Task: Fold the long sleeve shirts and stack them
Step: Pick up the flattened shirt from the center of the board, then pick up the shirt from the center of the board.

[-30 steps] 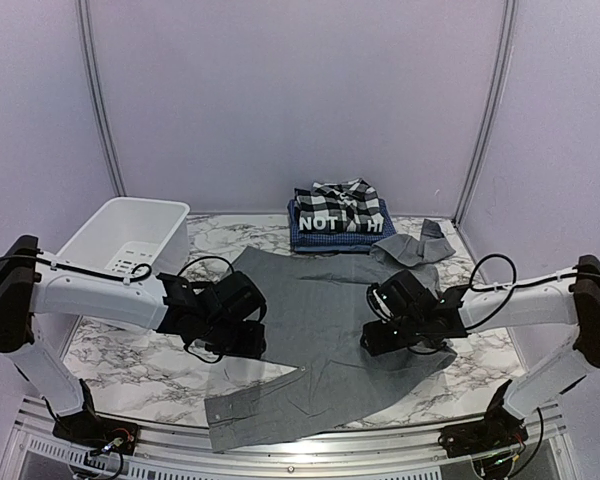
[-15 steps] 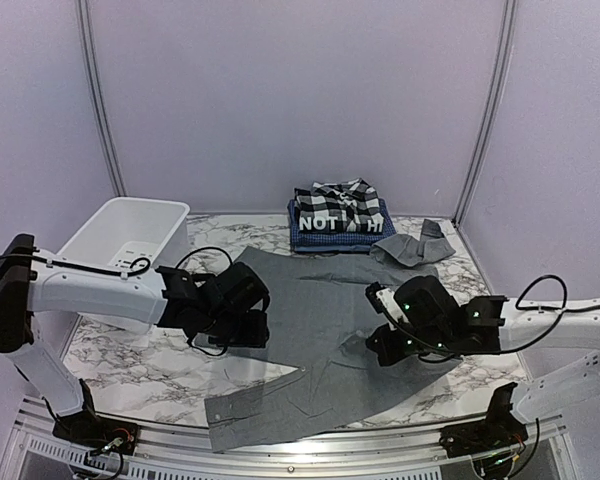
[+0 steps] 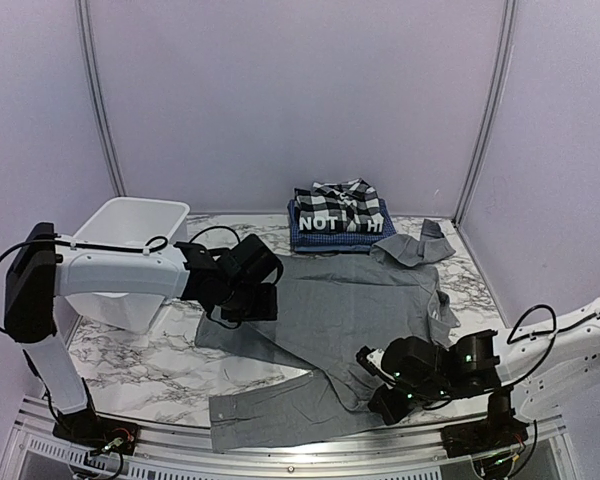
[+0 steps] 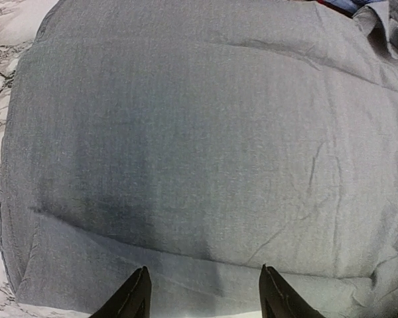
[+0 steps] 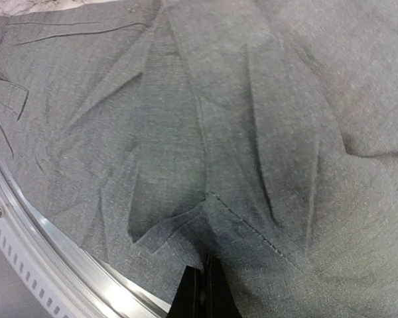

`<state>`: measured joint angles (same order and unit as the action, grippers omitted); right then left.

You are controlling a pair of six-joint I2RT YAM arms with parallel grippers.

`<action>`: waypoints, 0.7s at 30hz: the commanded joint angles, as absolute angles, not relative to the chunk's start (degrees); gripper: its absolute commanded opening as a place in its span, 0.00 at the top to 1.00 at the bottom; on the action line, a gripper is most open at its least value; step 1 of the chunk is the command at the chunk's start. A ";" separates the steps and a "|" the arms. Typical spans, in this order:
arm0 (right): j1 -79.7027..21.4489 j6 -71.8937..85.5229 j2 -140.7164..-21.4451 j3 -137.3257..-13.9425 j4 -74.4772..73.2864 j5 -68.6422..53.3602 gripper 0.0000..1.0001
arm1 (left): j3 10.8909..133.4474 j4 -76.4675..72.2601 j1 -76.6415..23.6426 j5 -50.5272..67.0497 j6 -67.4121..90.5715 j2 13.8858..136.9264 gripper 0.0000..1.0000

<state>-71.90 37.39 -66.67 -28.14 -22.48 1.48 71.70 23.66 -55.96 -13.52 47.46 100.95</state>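
At the near right edge of the table (image 3: 130,350), the right gripper (image 5: 202,273) has its 2 fingers pressed together on a pinch of the grey shirt (image 3: 350,310). Creases run toward the tips, so I judge it pulls the hem to make a fold. The left gripper (image 4: 203,268) is wide apart over the shirt's left side and grips nothing, probably ready to keep the cloth flat. The shirt lies spread in the middle. Just behind it waits the stack (image 3: 325,238) of 3 folded shirts, the likely goal. Its black shirt (image 3: 340,223) reads "NOT" and "HI". No brand is readable.
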 commanded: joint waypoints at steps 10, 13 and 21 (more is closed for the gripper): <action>-72.42 44.75 -68.40 -27.07 -26.51 4.31 1.00 | 67.31 32.26 -52.20 -18.94 51.62 98.71 0.43; -72.42 45.08 -68.14 -26.57 -26.05 4.31 1.00 | 65.52 32.26 -50.89 -19.07 52.13 97.25 0.43; -72.42 44.97 -68.78 -26.24 -25.01 4.54 1.00 | 67.38 32.27 -48.65 -19.45 50.73 99.61 0.42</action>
<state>-71.96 44.25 -67.94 -27.51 -23.75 3.55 65.71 30.55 -49.15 -18.13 51.07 98.96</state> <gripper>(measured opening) 0.001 0.579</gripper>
